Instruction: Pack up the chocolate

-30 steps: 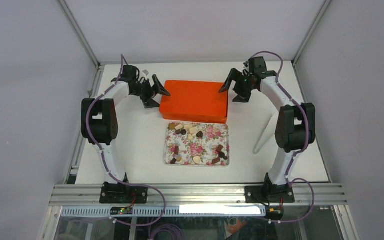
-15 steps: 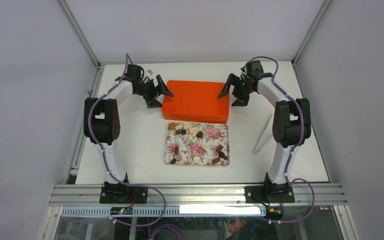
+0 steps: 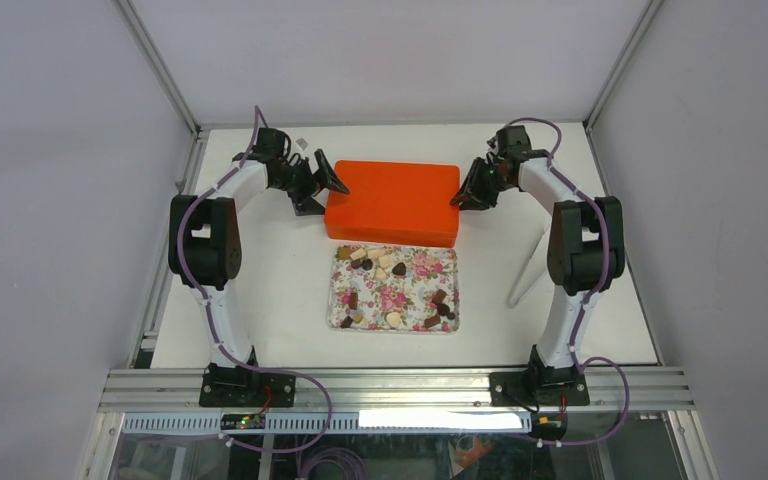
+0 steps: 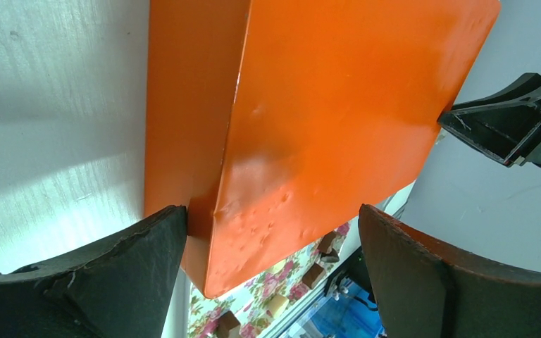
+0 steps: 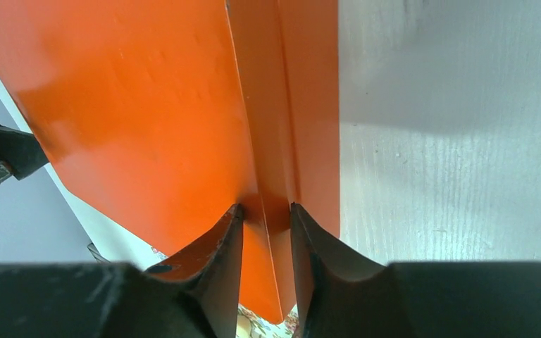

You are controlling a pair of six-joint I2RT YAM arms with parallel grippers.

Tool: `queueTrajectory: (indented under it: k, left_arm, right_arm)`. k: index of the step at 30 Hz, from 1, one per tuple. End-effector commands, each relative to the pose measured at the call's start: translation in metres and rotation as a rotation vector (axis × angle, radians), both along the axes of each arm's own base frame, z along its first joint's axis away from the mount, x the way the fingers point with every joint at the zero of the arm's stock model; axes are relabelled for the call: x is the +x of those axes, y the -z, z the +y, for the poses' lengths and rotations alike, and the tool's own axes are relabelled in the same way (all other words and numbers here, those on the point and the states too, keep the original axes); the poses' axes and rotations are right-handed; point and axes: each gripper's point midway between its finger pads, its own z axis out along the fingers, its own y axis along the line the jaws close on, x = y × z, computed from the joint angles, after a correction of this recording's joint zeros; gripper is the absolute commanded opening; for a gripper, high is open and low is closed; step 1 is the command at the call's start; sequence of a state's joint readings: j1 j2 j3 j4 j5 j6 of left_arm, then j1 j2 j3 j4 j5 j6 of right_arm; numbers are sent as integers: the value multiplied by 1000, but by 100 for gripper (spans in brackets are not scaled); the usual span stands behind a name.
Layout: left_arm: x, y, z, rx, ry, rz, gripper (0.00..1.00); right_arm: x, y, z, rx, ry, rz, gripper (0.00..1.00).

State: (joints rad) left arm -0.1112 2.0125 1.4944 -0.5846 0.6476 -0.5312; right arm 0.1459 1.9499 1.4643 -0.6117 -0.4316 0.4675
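Note:
The chocolate lies as several small dark, tan and cream pieces on a flower-print tray in the middle of the table; a few pieces show in the left wrist view. Just behind the tray sits a closed orange box. My left gripper is open around the box's left end, one finger against the side wall and the other apart above the top. My right gripper is part open and closing on the box's right edge, one finger over the top and the other by the side wall.
A long white strip lies on the table to the right of the tray, near the right arm. A small white scrap sits behind the left gripper. Metal frame posts and grey walls enclose the table on three sides.
My right gripper has moved in to the box's right end and its jaws are closing from wide open onto the edge. The left gripper shifted slightly toward the box and stays open.

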Motion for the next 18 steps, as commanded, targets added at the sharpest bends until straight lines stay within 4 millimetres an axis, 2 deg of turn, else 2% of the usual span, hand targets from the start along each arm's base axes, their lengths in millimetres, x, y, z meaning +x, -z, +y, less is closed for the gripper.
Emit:
queueTrajectory:
  k: [1, 6, 7, 10, 13, 16, 17, 18]
  left_arm:
    - [8, -17, -9, 3, 34, -72, 93]
    - [8, -21, -7, 20, 40, -79, 94]
    - [8, -20, -7, 20, 39, -75, 94]
    - [8, -16, -7, 20, 37, -62, 94]
    - [8, -13, -8, 18, 37, -52, 94]
    - [9, -13, -8, 16, 34, -50, 94]
    - [9, -13, -8, 16, 33, -50, 94]
    - [10, -13, -8, 15, 32, -49, 94]
  right_arm:
    - [5, 17, -19, -99, 37, -15, 28]
    - [6, 13, -19, -100, 42, -30, 31]
    - [7, 7, -21, -104, 47, -42, 37]
    - [8, -18, -28, -137, 63, -114, 73]
    - [6, -50, -37, -177, 70, -190, 92]
    - [0, -79, -41, -214, 63, -261, 97]
    - [-3, -86, -41, -232, 56, -282, 95]
    - [-7, -92, -38, -253, 39, -304, 88]
